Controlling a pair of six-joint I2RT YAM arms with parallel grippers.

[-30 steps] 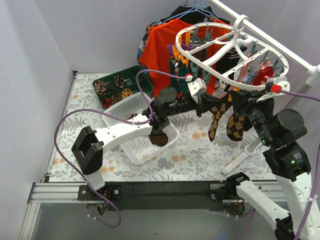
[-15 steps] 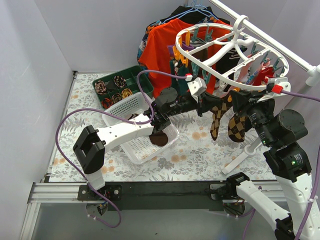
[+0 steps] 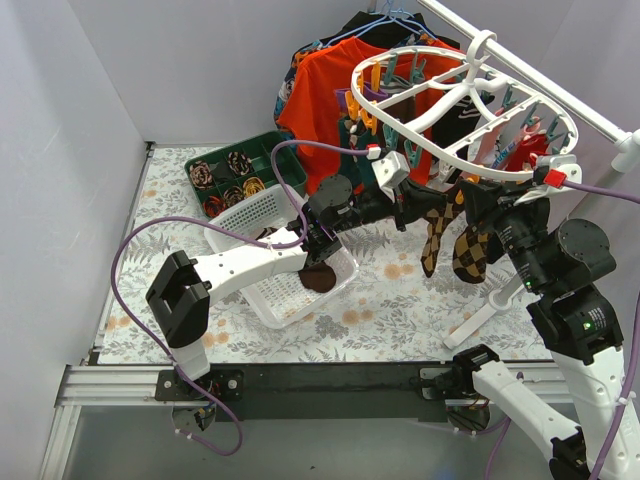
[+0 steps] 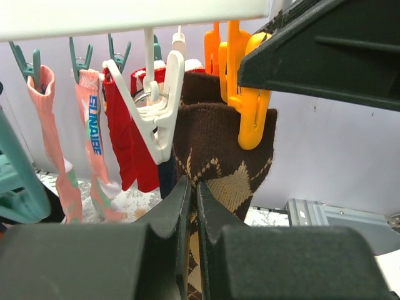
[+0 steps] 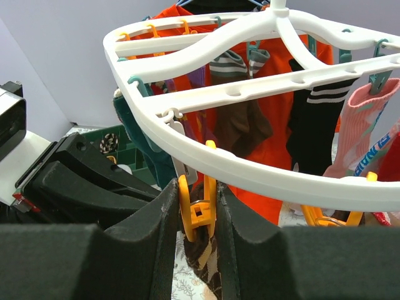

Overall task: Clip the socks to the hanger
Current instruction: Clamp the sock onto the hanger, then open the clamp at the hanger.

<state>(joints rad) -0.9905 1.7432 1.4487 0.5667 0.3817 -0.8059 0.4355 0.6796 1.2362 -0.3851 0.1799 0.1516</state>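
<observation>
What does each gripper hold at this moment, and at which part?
The left gripper pinches the brown argyle sock below its cuff. The right gripper squeezes the orange clip from both sides.

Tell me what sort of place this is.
Probably a robot lab's mock laundry corner: blank white walls, a floral-covered table, and a white clip hanger hung with socks beside an orange T-shirt.
</observation>
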